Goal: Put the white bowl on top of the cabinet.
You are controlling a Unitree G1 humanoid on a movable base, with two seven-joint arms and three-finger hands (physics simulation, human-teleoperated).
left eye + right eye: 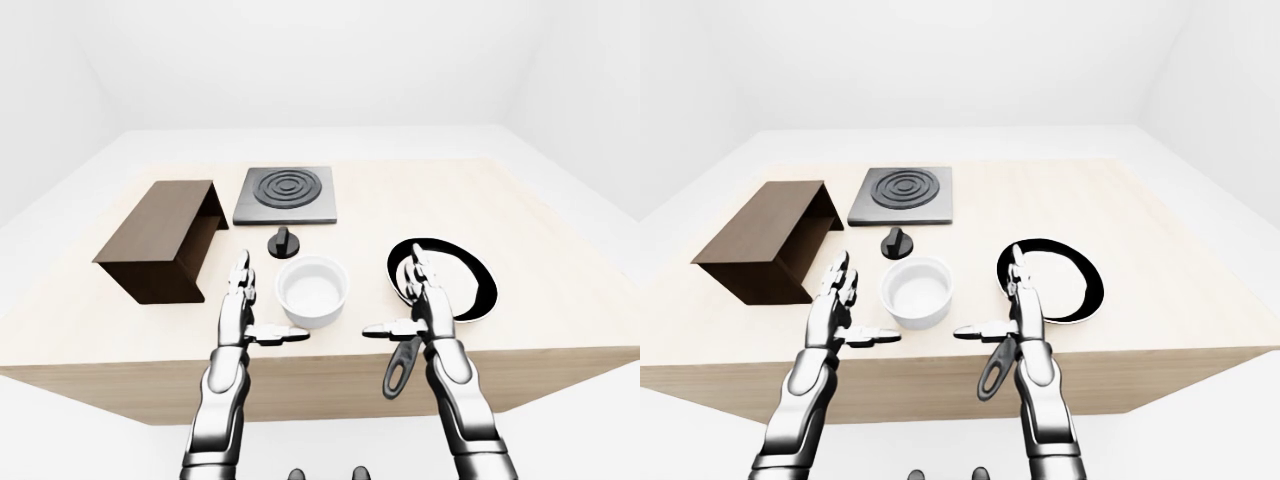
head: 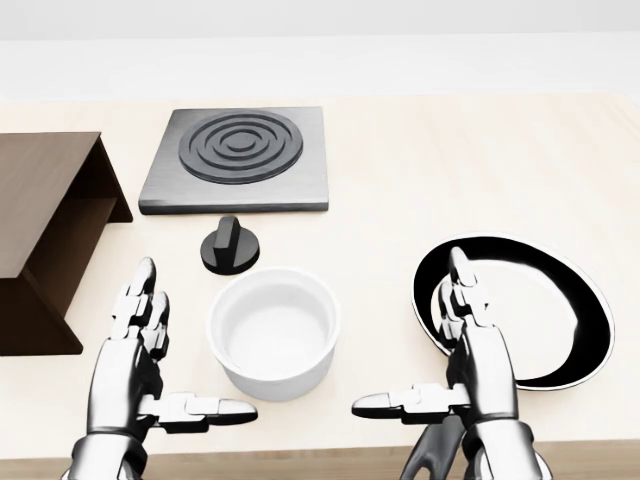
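The white bowl (image 2: 274,335) stands upright and empty on the wooden table (image 2: 480,160), low in the middle of the head view. The dark brown cabinet (image 1: 160,240) lies to its left, its open side turned toward the bowl. My left hand (image 2: 150,360) hovers open just left of the bowl, thumb pointing at it, touching nothing. To the bowl's right, my right hand (image 2: 450,350) is open too, held over the near rim of the black frying pan (image 2: 530,310).
A black hob plate (image 2: 238,158) with ring grooves lies above the bowl, and a black knob (image 2: 230,246) sits between them. The pan's handle (image 1: 400,365) hangs over the table's near edge. White walls surround the table.
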